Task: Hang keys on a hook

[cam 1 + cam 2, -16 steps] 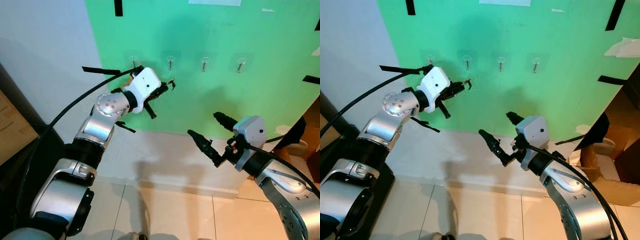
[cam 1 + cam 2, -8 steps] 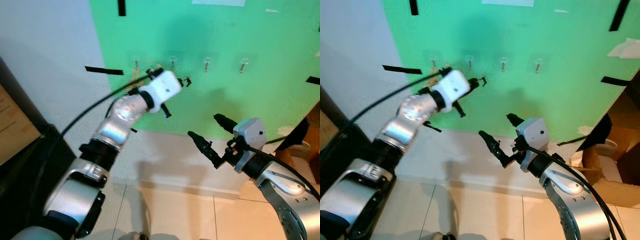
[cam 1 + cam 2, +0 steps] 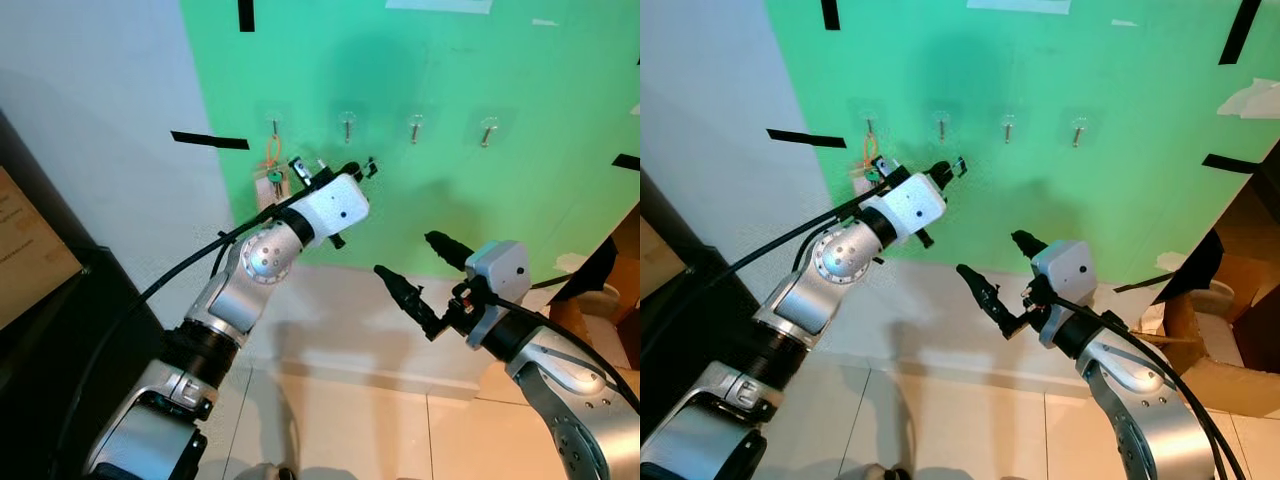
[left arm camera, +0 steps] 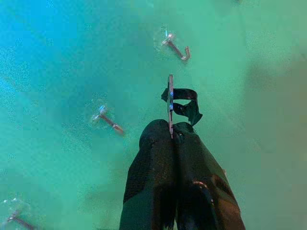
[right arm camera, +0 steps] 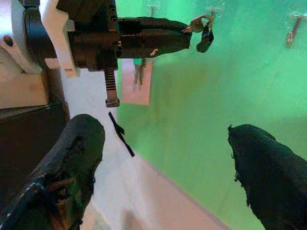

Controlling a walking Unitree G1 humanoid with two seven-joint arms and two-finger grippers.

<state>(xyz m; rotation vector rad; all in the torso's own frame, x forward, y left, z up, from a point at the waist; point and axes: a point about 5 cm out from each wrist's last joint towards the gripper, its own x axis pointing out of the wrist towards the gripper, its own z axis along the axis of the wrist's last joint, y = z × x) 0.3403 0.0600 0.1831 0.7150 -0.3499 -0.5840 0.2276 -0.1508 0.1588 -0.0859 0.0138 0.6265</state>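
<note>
Our left gripper (image 4: 171, 136) is up near the hooks, pinching the key (image 4: 170, 103) tight; we lift toward the hook (image 4: 175, 47) at 12 o'clock, right gripper (image 3: 415, 272) wide

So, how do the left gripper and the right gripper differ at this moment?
The left gripper is raised near the hooks on the green wall; the right gripper sits lower, away from them. The left gripper is shut on a key with a black tag; the right gripper is open and holds nothing. Both have two long black fingers.
</note>
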